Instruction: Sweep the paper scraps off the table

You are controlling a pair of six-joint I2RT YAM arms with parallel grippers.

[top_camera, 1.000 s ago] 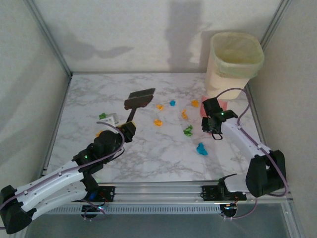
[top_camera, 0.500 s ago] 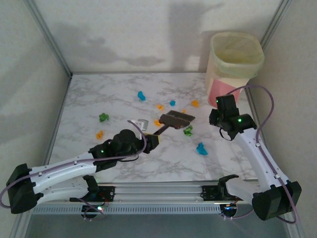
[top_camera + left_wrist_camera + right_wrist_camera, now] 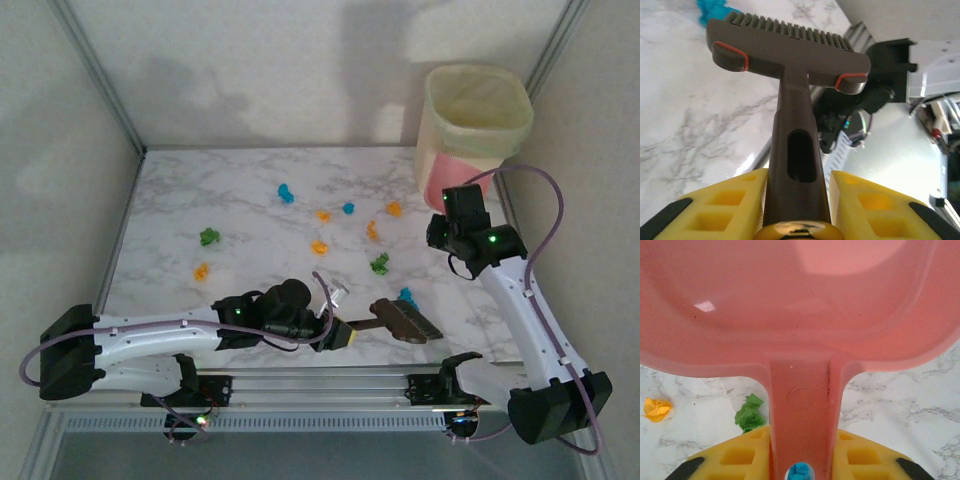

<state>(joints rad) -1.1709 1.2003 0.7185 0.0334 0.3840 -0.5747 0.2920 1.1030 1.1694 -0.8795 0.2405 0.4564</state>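
Several paper scraps in blue, orange and green lie scattered on the table (image 3: 170,200), among them a green scrap (image 3: 380,264) and a blue scrap (image 3: 405,296). My left gripper (image 3: 337,331) is well above the table at the near edge, shut on the handle of the dark brown brush (image 3: 405,322). Its head is in the air just in front of that blue scrap. In the left wrist view the brush (image 3: 790,115) runs out from between the yellow fingers (image 3: 725,205), with the blue scrap (image 3: 715,10) beyond its bristles. My right gripper (image 3: 455,218) is shut on the handle of the pink dustpan (image 3: 800,305), held up beside the bin.
A pale bin (image 3: 475,115) with a yellow-green liner stands at the far right corner. A metal rail (image 3: 320,385) runs along the near edge, and plain walls close in three sides. Under the dustpan I see a green scrap (image 3: 749,414) and an orange scrap (image 3: 656,408).
My left arm has swung the brush from the far left across the middle to the near right, by the blue scrap. The right gripper lifted the dustpan toward the bin, then held still.
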